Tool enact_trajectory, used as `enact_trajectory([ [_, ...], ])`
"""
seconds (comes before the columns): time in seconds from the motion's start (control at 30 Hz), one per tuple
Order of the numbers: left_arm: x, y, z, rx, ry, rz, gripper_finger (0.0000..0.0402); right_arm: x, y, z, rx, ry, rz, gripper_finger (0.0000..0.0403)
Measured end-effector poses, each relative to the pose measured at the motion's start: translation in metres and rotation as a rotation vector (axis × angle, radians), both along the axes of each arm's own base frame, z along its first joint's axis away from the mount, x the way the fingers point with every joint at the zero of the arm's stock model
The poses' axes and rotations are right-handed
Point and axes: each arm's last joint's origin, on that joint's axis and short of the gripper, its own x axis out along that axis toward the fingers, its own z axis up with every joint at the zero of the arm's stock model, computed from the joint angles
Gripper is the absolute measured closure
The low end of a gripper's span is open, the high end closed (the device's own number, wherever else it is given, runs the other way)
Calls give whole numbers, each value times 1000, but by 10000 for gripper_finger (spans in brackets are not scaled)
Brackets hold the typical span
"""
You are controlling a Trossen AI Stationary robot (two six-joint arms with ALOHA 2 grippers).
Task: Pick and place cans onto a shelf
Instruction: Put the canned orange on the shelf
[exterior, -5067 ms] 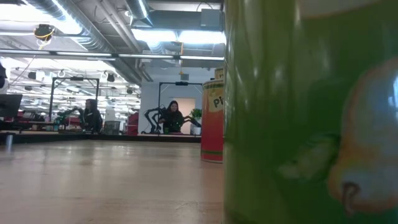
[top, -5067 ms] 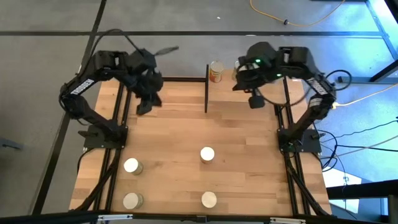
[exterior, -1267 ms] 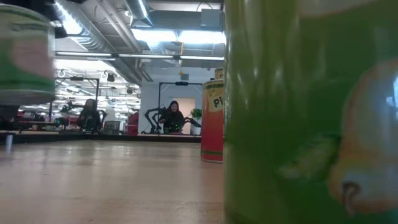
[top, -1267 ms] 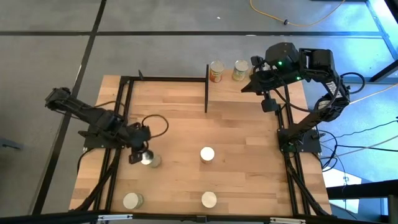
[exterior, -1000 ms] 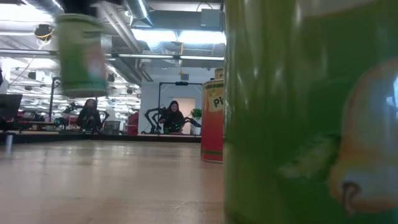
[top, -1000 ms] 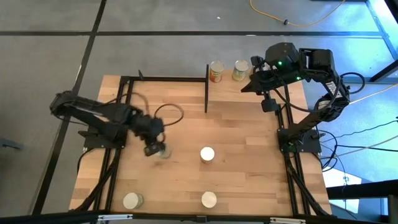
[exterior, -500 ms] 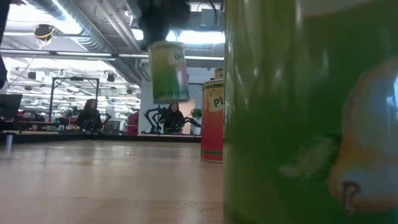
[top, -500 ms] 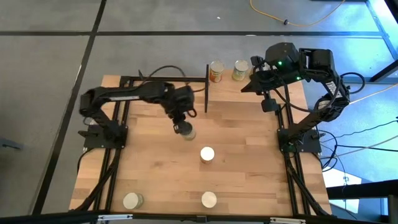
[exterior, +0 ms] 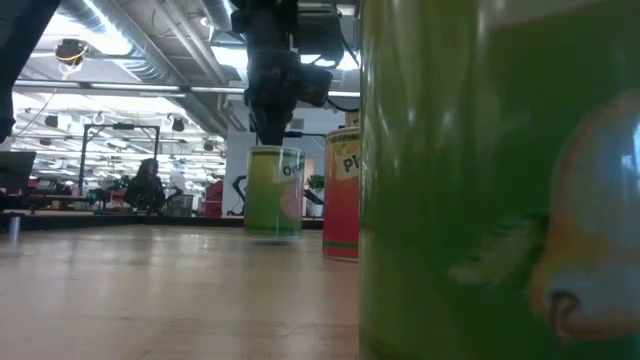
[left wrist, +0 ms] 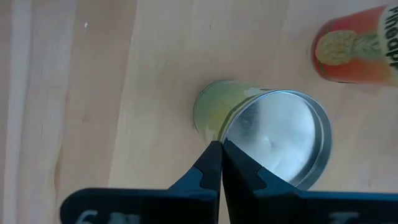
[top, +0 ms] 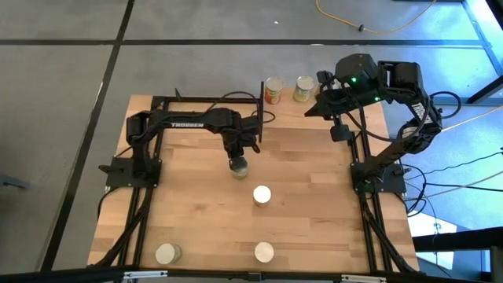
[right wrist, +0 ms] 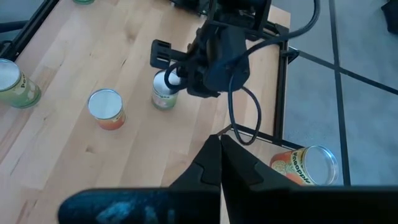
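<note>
Butcher-block tabletop [top: 306,189], with green-labelled cylindrical tin [top: 239,165] held by the rim in the closed left gripper [top: 238,151]; right gripper [top: 320,104] closed, empty.

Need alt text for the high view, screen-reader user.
Overhead of a wooden table: the left gripper, shut on the rim of a green can, holds it near the shelf's black upright panel. Two cans stand beyond that panel, beside the shut, idle right gripper. Three more cans stand on the near half of the table.
</note>
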Motion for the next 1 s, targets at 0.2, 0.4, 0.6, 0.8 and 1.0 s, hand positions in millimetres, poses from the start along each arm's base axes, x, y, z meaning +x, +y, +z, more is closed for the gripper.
enact_trajectory([
  [0.2, 2, 1, -1, 36, -5, -3, 399, 0, 0, 0, 0, 0, 0, 402],
  [0.4, 3, 2, -1, 51, -11, 17, 373, 0, 0, 0, 0, 0, 0, 402],
  [0.6, 3, 2, -1, 56, -8, 21, 347, 0, 0, 0, 0, 0, 0, 402],
  [0.8, 0, 2, 18, 33, 10, 22, 350, 0, 0, 0, -1, 0, 1, 402],
  [1.0, -4, -1, 78, 67, -18, 13, 364, 0, 0, 0, 0, 0, 1, 402],
])
